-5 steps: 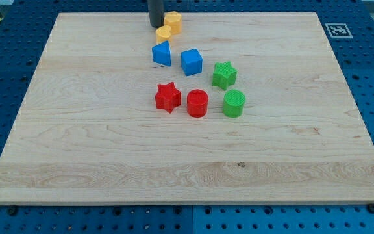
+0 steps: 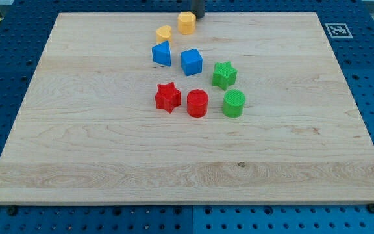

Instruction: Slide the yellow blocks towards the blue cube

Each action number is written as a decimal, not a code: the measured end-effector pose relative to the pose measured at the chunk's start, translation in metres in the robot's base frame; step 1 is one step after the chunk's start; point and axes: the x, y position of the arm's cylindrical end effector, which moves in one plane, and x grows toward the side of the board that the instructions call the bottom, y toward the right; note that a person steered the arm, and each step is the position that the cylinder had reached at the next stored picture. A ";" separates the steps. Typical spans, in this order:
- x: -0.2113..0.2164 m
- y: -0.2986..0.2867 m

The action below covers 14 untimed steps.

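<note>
My tip [image 2: 199, 17], the lower end of the straight dark rod, shows at the view's top edge of the pale wooden bench [image 2: 96, 149], just to the view's right of the yellow plastic hexagonal block [image 2: 186, 23] and touching it or nearly so; as a tool it is a bare rod with nothing that opens or shuts, and it has hold of nothing. A second yellow plastic block, rounded in shape [image 2: 164, 34], lies near the first, toward the view's left and a little lower. Just below that one sits a blue plastic wedge-like block [image 2: 162, 54], and beside it on the view's right stands the blue plastic cube [image 2: 191, 62], apart from both yellow blocks. To the view's right of the cube lies a green star block [image 2: 224, 75], with a green cylinder [image 2: 234, 103] below it. A red cylinder [image 2: 197, 103] and a red star block [image 2: 167, 97] sit in a row to the view's left of the green cylinder.
</note>
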 end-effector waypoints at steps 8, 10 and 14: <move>0.073 -0.022; 0.039 -0.022; 0.061 -0.119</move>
